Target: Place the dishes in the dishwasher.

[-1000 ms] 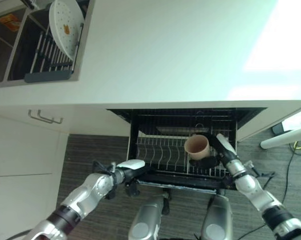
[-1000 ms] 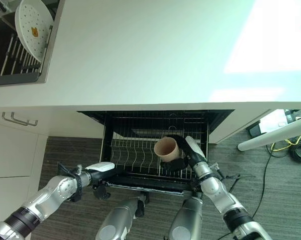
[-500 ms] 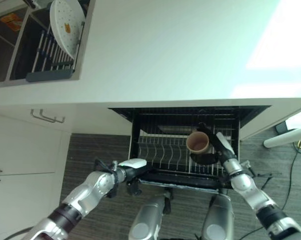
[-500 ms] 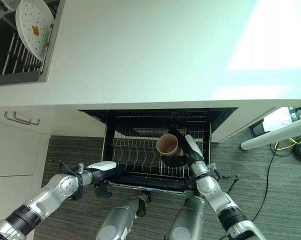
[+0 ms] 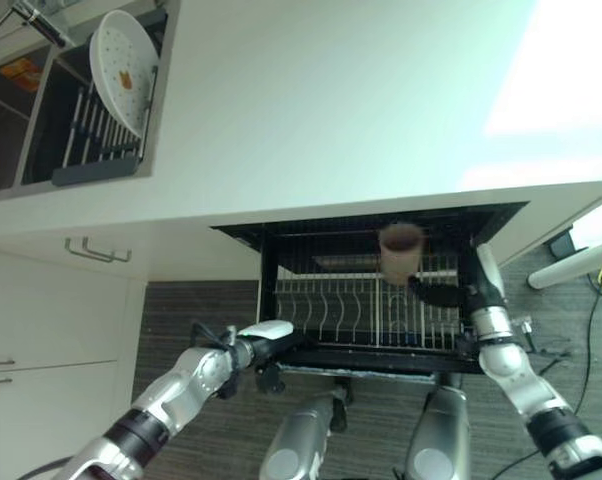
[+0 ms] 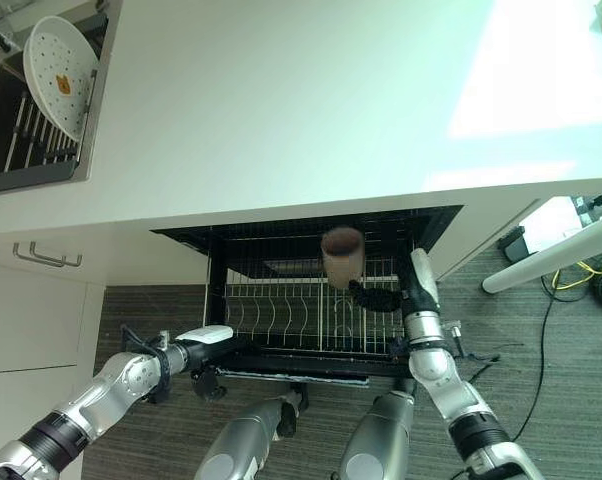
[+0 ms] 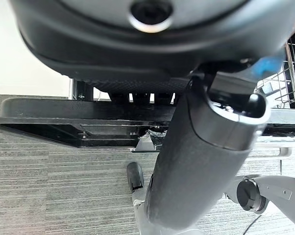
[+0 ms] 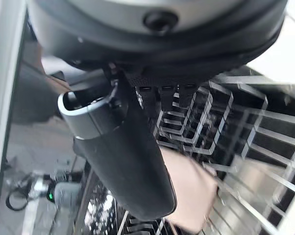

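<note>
A tan cup (image 5: 402,250) is over the wire rack (image 5: 331,310) of the pulled-out dishwasher drawer, close under the counter's edge. My right hand (image 5: 443,294) reaches in from the right and is open beside the cup's lower part. In the right wrist view the cup (image 8: 191,196) lies against the thumb (image 8: 123,161), over the rack's wires. My left hand (image 5: 266,332), with its white thumb cover, is open at the drawer's black front edge (image 7: 64,120) at its left end; the thumb (image 7: 201,161) sits under that edge.
The white counter (image 5: 331,110) overhangs the back of the drawer. A white plate (image 5: 121,60) stands in a drying rack in the sink at the far left. Cabinet handles (image 5: 96,250) lie left of the drawer. A white bar (image 5: 581,265) crosses the floor at the right.
My right hand has opened, the cup is farther back toward the counter's edge, and the wrist has swung out to the right. The left hand stays open at the drawer's edge.
</note>
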`<state>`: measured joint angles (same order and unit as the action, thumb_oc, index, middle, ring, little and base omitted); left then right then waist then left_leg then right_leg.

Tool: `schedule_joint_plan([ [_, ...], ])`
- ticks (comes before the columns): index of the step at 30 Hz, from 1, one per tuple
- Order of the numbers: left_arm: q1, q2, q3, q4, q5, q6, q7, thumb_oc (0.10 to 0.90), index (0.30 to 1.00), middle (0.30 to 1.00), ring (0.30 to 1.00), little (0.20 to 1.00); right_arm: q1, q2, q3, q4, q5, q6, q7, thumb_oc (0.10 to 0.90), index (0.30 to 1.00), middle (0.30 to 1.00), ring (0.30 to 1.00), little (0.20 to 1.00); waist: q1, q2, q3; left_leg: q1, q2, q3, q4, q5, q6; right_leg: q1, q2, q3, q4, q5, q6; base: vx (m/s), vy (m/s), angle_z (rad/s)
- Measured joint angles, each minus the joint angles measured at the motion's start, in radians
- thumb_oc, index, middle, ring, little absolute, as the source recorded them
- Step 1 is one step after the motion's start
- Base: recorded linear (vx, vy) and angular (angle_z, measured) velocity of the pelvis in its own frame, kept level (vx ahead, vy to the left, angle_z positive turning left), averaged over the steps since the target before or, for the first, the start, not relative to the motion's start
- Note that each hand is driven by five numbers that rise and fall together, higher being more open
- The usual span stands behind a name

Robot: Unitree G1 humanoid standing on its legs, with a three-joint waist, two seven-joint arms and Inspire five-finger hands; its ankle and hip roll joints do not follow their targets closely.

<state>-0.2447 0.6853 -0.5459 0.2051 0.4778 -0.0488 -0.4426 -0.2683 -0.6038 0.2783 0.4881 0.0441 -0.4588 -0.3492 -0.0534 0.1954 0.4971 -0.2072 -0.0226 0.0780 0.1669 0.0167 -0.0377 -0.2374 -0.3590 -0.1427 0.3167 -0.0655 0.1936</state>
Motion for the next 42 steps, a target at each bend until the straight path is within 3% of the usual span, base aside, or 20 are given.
schedule_joint_plan([
  [15,0.001,0.001,0.002,-0.009,-0.001,0.007,-0.007,0.8,0.9,0.9,0.9,0.9,0.043,0.001,0.004,-0.024,0.04,0.055,0.148,0.8,0.9,0.9,0.9,0.9,0.002,-0.003,-0.001,-0.004,0.002,0.0,0.0,0.0,0.0,-0.004,0.002,0.0,0.0,0.0,0.0,-0.02,-0.008,0.0],
  [23,0.068,-0.008,0.053,-0.031,-0.012,0.034,0.018,0.8,0.9,0.9,0.9,0.9,0.11,0.015,-0.004,-0.102,0.202,-0.015,0.259,0.8,0.9,0.9,0.9,0.9,0.002,-0.007,0.001,0.011,0.019,-0.004,-0.006,0.001,0.0,0.031,0.023,-0.015,-0.024,0.011,-0.004,-0.05,-0.106,0.01],
  [26,0.176,-0.082,0.149,-0.038,-0.077,0.089,0.104,0.8,0.9,0.9,0.9,0.9,0.217,0.06,-0.057,-0.201,0.29,-0.063,0.345,0.8,0.9,0.9,0.9,0.9,0.003,-0.012,0.004,0.097,0.044,-0.033,-0.028,0.0,-0.012,0.148,0.05,-0.064,-0.064,0.006,-0.015,0.0,-0.264,0.2],
  [29,0.287,-0.098,0.257,-0.095,-0.125,0.094,0.162,0.8,0.9,0.9,0.9,0.9,0.261,0.084,-0.108,-0.289,0.345,-0.084,0.389,0.8,0.9,0.9,0.9,0.9,0.005,-0.016,0.001,0.16,0.068,-0.048,-0.042,-0.004,-0.029,0.226,0.073,-0.085,-0.09,0.003,-0.027,0.03,-0.151,0.13],
  [35,0.395,-0.096,0.436,-0.19,-0.201,0.091,0.219,0.8,0.9,0.9,0.9,0.9,0.343,0.112,-0.138,-0.285,0.417,-0.066,0.402,0.8,0.9,0.9,0.9,0.9,0.076,-0.02,-0.078,0.152,0.097,-0.087,-0.029,-0.001,-0.048,0.24,0.101,-0.116,-0.068,-0.016,-0.051,-0.02,-0.147,0.14],
  [36,0.394,-0.095,0.483,-0.203,-0.203,0.091,0.223,0.8,0.9,0.9,0.9,0.9,0.358,0.129,-0.139,-0.272,0.445,-0.047,0.387,0.8,0.9,0.9,0.9,0.9,0.107,-0.028,-0.109,0.153,0.103,-0.089,-0.026,-0.001,-0.048,0.242,0.107,-0.119,-0.065,-0.018,-0.054,-0.08,-0.098,0.2],
  [42,0.433,-0.096,0.65,-0.234,-0.318,0.048,0.242,0.8,0.9,0.9,0.9,0.9,0.398,0.19,-0.18,-0.248,0.481,0.031,0.351,0.8,0.9,0.9,0.9,0.9,0.17,-0.098,-0.176,0.117,0.094,-0.105,0.029,-0.037,-0.042,0.245,0.094,-0.136,-0.055,-0.025,-0.065,-0.01,0.071,0.07],
])
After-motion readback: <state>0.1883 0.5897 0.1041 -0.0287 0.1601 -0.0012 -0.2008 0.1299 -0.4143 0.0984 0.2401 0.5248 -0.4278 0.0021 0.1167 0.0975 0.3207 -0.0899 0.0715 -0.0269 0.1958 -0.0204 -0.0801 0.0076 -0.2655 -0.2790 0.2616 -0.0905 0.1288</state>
